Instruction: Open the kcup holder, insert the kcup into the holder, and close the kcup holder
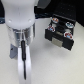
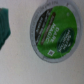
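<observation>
Exterior view: white arm over pale counter (image 1: 60, 67); black boxy kcup holder (image 1: 61, 30) stands pulled open, rows of foil-topped pods showing; claw hidden, state untellable | Wrist view: round green-lidded plastic kcup (image 2: 54, 31) lies flat on counter below camera | Judgement: pick-up step; next, descend and grip its rim.

Kcup (image 2: 54, 31) lid: green label, white print plus small square code, too blurred to read.
</observation>
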### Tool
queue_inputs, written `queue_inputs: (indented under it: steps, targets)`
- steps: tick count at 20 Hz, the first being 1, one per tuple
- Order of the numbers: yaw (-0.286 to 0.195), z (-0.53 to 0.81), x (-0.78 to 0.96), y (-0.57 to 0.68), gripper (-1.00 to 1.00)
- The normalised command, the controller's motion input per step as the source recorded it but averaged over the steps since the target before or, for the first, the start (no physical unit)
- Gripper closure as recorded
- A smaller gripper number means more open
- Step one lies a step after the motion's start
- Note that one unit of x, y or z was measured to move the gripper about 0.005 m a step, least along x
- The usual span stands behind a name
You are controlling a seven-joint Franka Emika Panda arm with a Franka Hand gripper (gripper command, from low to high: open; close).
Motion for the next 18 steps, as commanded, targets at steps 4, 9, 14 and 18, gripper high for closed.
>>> queue_inputs:
  steps: [4, 9, 14, 18]
  targets:
    - [0.018, -0.09, 0.08, 0.23, -1.00]
    - [0.002, -0.15, -0.01, 0.13, -1.00]
    - [0.000, -0.14, -0.08, 0.00, -1.00]
    - [0.000, -0.11, -0.01, 0.00, 1.00]
